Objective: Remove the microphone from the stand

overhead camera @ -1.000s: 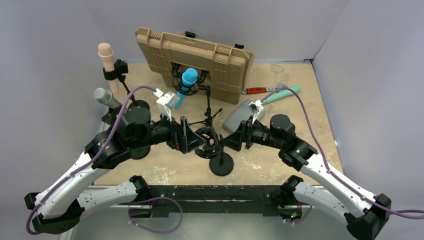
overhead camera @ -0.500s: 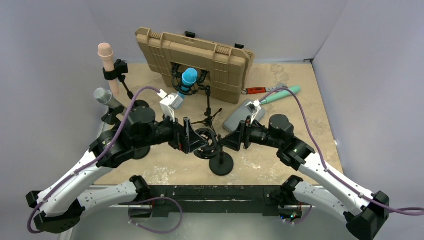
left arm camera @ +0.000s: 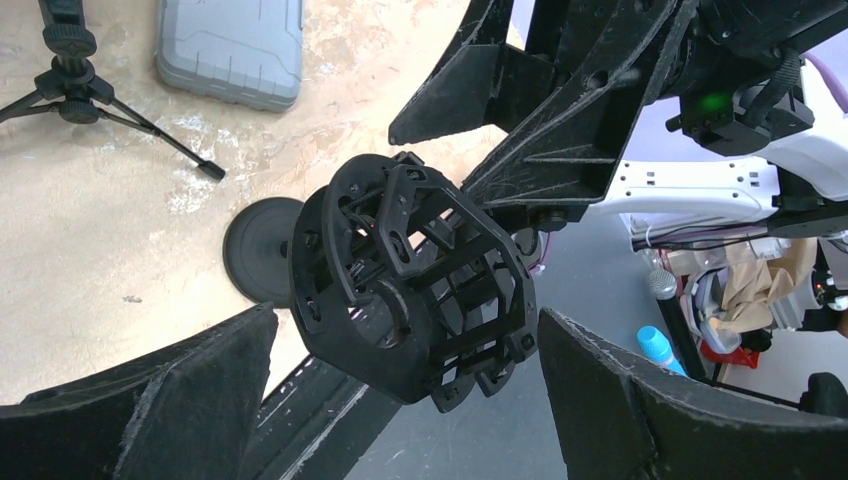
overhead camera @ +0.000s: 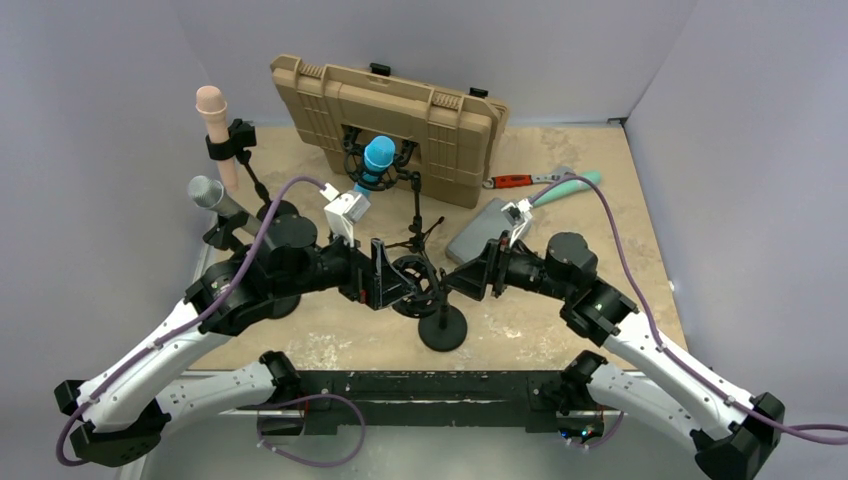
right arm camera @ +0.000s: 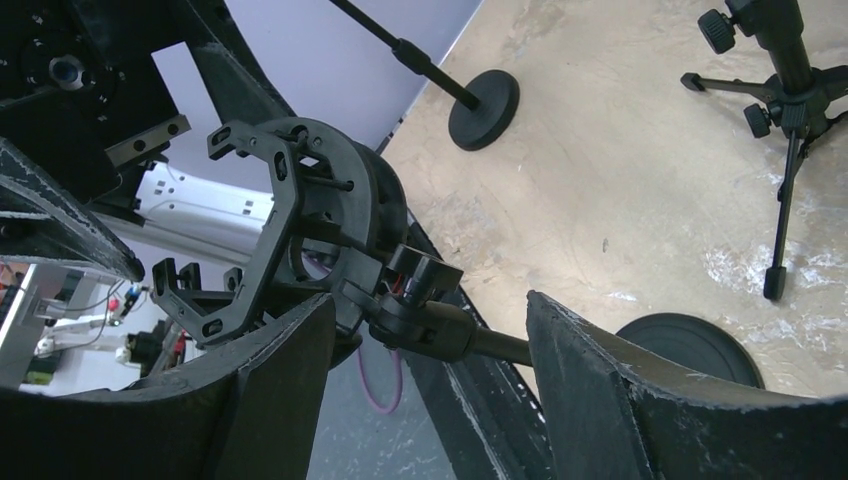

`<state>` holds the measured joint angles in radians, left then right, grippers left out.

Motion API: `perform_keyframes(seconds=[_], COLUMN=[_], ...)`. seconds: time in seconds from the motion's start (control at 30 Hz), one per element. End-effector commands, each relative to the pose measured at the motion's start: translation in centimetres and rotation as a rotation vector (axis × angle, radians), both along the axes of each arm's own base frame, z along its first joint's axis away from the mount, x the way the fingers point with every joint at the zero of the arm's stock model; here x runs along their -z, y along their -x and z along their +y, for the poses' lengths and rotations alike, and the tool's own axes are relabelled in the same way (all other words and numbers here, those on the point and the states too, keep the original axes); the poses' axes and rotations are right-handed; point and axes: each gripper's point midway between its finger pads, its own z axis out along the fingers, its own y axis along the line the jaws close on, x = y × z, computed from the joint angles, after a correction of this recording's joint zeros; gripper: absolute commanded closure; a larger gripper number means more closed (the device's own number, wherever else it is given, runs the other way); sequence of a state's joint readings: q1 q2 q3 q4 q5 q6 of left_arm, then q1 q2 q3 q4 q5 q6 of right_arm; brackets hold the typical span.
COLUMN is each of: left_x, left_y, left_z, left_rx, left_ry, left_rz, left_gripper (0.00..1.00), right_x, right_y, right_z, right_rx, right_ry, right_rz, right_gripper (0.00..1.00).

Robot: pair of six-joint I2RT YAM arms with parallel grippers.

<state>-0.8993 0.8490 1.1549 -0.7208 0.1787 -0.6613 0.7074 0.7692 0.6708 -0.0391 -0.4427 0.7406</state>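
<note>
near the front edge of the table [overhead camera: 320, 335], a black shock mount [overhead camera: 415, 278] on a short stand [overhead camera: 443, 330] with a round base. both arms in on it from opposite sides.

left gripper [overhead camera: 398, 285] released and spread wide. cage between its fingers [left arm camera: 200, 390], with a gap on each side in the left wrist view. gripping nothing. centre ring of the cage seen there as a bare hole.

right gripper [overhead camera: 452, 283] also released, fingers [right arm camera: 620, 400] apart on either side of the stand's clamp knob [right arm camera: 425, 275] and rod, just right of the cage. no contact visible.

three microphones, all seated on stands, well apart from both grippers:
- blue microphone [overhead camera: 378, 158] upright in a second shock mount on a tripod [overhead camera: 418, 235], just in front of the tan case [overhead camera: 400, 110].
- peach microphone [overhead camera: 212, 112] upright in a clip at the back left.
- silver microphone [overhead camera: 205, 191] tilted on a stand at the left edge, beside the left arm.

cannot tell which of them counts as the task's one.

elsewhere: grey case [overhead camera: 480, 232] flat on the table right of the tripod, next to the right wrist. teal-handled tool [overhead camera: 565, 187] and red-handled tool [overhead camera: 510, 181] lying at the back right, near the tan case.
</note>
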Motion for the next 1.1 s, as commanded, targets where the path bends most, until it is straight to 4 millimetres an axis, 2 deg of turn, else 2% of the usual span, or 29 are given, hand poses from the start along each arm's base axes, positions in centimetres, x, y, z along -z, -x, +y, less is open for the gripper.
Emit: perform_keyframes(seconds=[0.0, 0.17, 0.33, 0.53, 0.67, 0.87, 1.07], left_x=[-0.6, -0.4, -0.1, 0.3, 0.5, 0.5, 0.6], left_y=[0.2, 0.2, 0.2, 0.1, 0.0, -0.3, -0.6], left_z=[-0.2, -0.3, -0.1, 0.2, 0.4, 0.9, 1.4], left_rx=[0.017, 0.019, 0.008, -0.007, -0.017, -0.041, -0.061], left_ry=[0.025, 0.02, 0.019, 0.014, 0.008, -0.005, -0.021], left_rz=[-0.018, -0.012, -0.005, -0.007, -0.01, -0.028, -0.043], left_gripper=[0.0, 0.0, 0.0, 0.0, 0.0, 0.0, 0.0], right_x=[-1.0, -0.6, 1.0, 4.2, 7.3, 10.0, 12.7], right_y=[-0.4, -0.7, -0.7, -0.9, -1.5, -2.1, -1.9], right_z=[0.1, 0.8, 0.8, 0.2, -0.9, -1.7, -2.4], right_rx=[0.017, -0.004, -0.011, 0.019, 0.093, 0.145, 0.149], right_ry=[-0.027, -0.025, 0.012, 0.066, 0.164, 0.251, 0.326], right_rz=[-0.021, -0.014, 0.005, 0.046, 0.108, 0.145, 0.188], right_gripper=[0.32, 0.34, 0.35, 0.35, 0.36, 0.35, 0.35])
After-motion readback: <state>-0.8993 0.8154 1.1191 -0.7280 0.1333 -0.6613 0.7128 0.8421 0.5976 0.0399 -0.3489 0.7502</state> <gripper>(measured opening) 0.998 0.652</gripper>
